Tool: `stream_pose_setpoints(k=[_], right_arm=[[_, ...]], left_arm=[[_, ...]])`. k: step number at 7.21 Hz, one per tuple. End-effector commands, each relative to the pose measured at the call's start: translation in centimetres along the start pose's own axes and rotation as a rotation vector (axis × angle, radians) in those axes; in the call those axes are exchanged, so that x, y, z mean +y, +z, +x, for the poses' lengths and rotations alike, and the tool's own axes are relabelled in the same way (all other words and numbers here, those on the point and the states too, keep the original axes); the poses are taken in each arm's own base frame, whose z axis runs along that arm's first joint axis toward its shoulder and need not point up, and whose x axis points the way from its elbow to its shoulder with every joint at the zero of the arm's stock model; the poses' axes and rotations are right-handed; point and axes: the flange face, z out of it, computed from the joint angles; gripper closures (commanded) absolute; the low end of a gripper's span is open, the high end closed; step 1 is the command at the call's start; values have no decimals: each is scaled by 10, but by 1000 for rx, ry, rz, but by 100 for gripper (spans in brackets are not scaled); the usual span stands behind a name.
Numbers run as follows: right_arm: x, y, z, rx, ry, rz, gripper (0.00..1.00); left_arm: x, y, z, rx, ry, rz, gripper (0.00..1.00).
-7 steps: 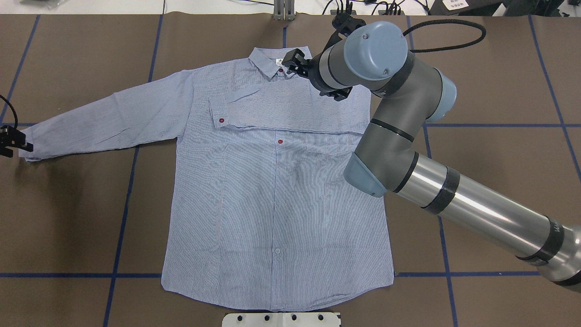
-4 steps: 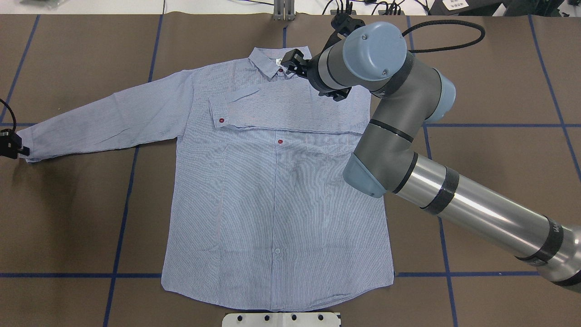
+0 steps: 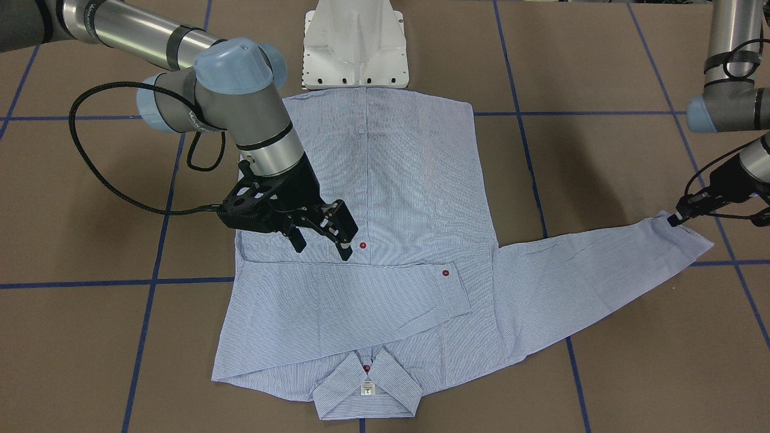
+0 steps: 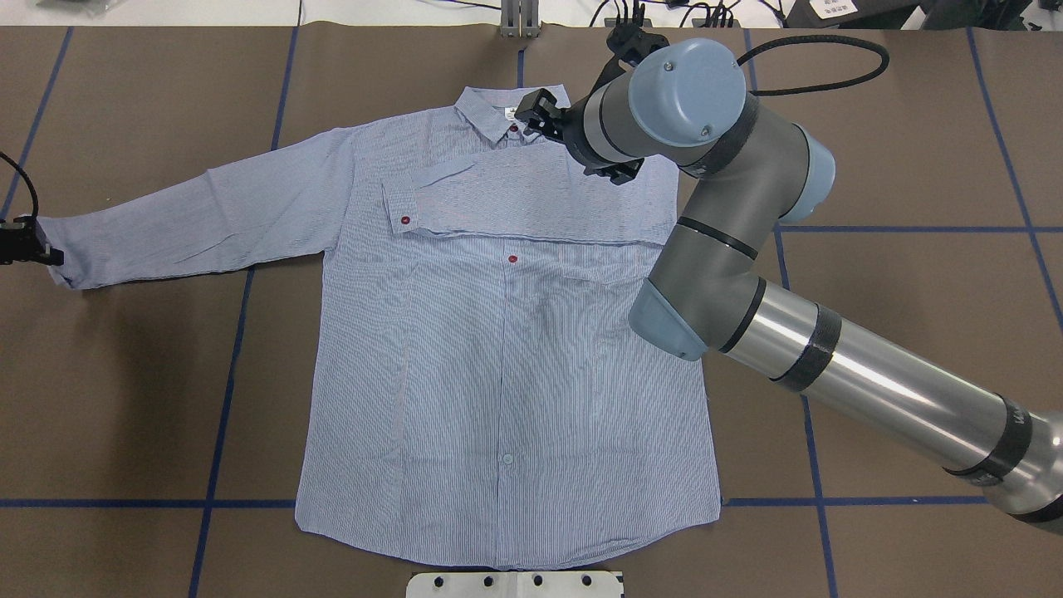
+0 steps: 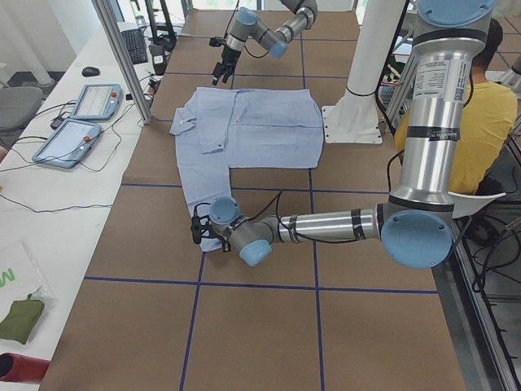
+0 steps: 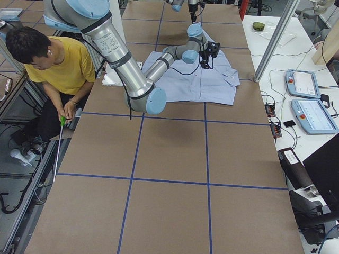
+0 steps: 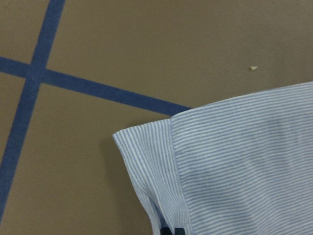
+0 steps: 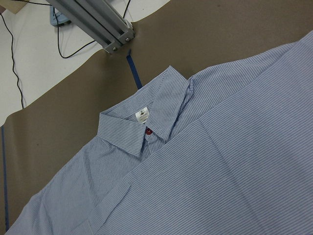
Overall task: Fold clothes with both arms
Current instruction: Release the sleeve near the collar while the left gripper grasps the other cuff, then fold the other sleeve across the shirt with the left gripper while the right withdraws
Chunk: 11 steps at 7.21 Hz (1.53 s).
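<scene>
Front view: the shirt [image 3: 385,198] lies flat on the table [image 3: 90,337], one sleeve [image 3: 337,300] folded across beside the collar [image 3: 397,388]; right claw [image 3: 322,246] hovers wide, empty, near the collar; overhead: left claw [image 4: 48,253] pinches the outstretched cuff [image 4: 71,259], well apart from the collar.

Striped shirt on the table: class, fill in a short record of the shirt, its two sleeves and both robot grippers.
Garment: light blue-and-white striped button-up shirt, flat, front up, on the brown table
Sleeve on robot's right: folded across the chest
Sleeve on robot's left: stretched out sideways
Left gripper: appears shut on the outstretched sleeve's cuff
Right gripper: open, empty, above the shirt's upper front
</scene>
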Motion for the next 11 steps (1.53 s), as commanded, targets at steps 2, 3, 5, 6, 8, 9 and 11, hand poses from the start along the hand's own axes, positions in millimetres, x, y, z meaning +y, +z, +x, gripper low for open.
stream_pose_setpoints(k=[2,3,5,6,8,9,11], right_arm=[[-40,-40,59,8,-37,-19,1],[-60,-54,87,22,-66,-28,1],[-91,-75,146,69,-88,-34,0],[-92,-74,178,101,-108,-37,0],[-92,-72,185,113,-109,-38,0],[-91,-71,185,113,-110,-38,0],[-91,-67,186,120,-110,-38,0]], left_arm=[[-33,-19,192,177,-9,67,100],[-23,4,261,211,12,90,100],[14,38,409,318,1,106,100],[31,52,465,357,1,121,100],[63,61,567,436,-19,128,100],[87,68,596,461,-6,134,100],[120,97,606,450,-6,146,100]])
